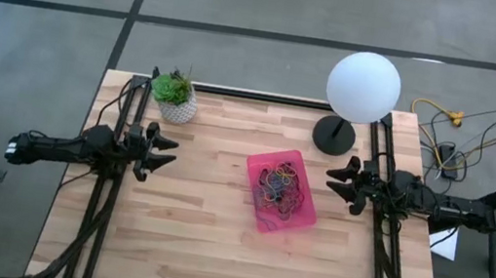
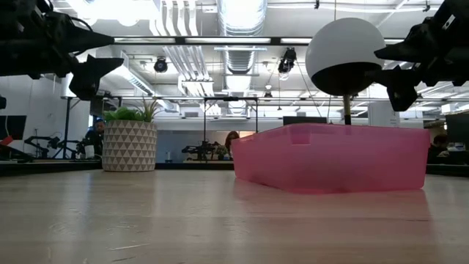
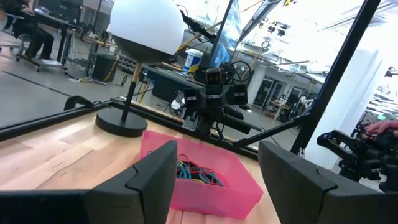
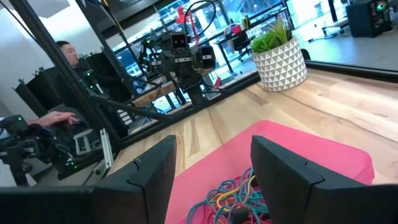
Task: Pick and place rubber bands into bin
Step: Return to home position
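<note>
pink bin (image 1: pixel 287 224) just right of the middle of the bench (image 1: pixel 192 249), tangle of coloured rubber bands (image 1: pixel 280 185) lying inside it, left hand (image 1: pixel 173 153) released and raised near the left edge, right hand (image 1: pixel 330 183) released and raised near the right edge, plant (image 1: pixel 175 97) and lamp (image 1: pixel 362 87) along the back edge

Left pincer (image 1: pixel 170 152) and right pincer (image 1: pixel 332 182) hover raised, facing each other, both about half open
</note>
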